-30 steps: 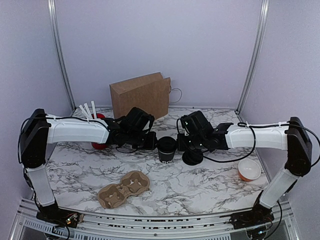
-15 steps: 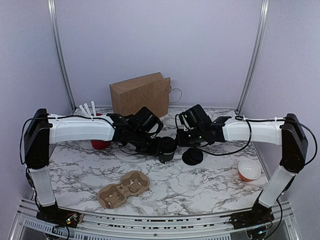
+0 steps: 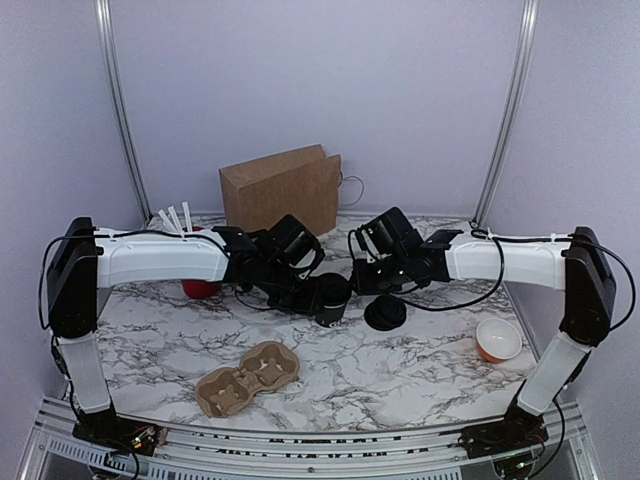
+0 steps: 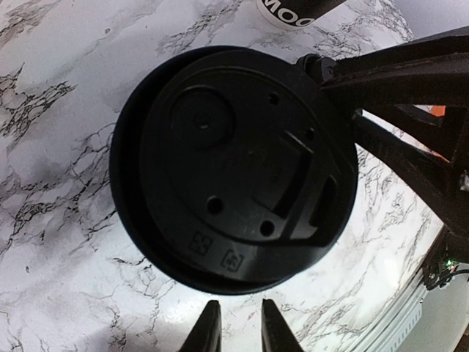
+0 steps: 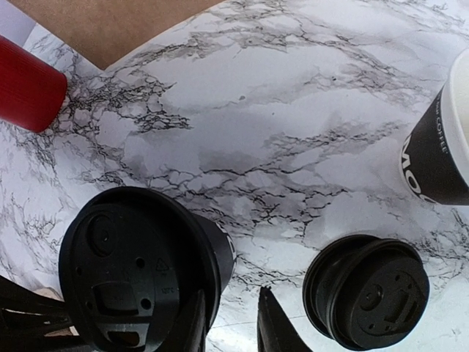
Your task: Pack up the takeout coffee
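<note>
The takeout coffee (image 3: pixel 332 300) sat near the middle of the marble tabletop (image 3: pixel 400 370), a little toward the far edge, between the two grippers. It was a small black paper cup with white print (image 3: pixel 333 322) near its base and a round black plastic lid (image 4: pixel 234 169) pressed on. The lid had a raised round boss, a few small holes, a sip slot and moulded recycling marks near its rim. From above the cup seemed to lean slightly, though that could not be told for sure.

The left gripper (image 4: pixel 239 304) was at the cup's left side. Its fingers stood narrowly apart with only marble showing between them, their tips just short of the lid's near rim. The right gripper (image 5: pixel 231 293) was at the cup's right side, also only narrowly parted and holding nothing. One of its fingers lay against the edge of the lid, and whether it actually touched the lid could not be told.

A loose black lid (image 5: pixel 366 301) lay flat on the tabletop just right of the coffee. An open black cup (image 5: pixel 436 154) with a white interior stood beyond it.

A red cup (image 5: pixel 29 84) of white sticks (image 3: pixel 175 220) stood toward the far left corner, and a brown paper bag (image 3: pixel 282 190) stood at the far edge. A pulp cup carrier (image 3: pixel 248 378) lay near the front edge, left of centre. A small orange cup (image 3: pixel 497 340) with a white inside sat toward the right edge.
</note>
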Robot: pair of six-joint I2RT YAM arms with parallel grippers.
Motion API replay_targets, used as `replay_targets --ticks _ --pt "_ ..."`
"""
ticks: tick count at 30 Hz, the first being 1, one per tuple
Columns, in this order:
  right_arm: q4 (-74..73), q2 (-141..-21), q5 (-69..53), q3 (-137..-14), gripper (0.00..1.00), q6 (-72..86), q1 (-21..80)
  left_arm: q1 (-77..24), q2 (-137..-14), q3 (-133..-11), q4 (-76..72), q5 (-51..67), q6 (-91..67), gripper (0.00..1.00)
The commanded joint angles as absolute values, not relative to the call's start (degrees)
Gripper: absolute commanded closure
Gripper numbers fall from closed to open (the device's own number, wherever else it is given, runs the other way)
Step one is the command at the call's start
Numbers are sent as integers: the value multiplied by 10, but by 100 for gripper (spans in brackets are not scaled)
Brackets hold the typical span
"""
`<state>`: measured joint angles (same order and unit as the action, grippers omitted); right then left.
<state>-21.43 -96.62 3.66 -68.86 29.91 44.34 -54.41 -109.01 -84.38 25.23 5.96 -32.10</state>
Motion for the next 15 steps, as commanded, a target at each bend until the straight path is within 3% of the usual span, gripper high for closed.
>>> replay_targets --ticks 1,9,15 --pt "-239 -938 57 -713 76 286 440 -538 -1040 -857 273 56 -314 81" --pt "-238 -894 52 -679 75 278 444 -517 -1023 -881 280 48 -305 75" --pt "-244 -885 46 -675 75 272 486 -496 -1078 -933 291 38 -271 63"
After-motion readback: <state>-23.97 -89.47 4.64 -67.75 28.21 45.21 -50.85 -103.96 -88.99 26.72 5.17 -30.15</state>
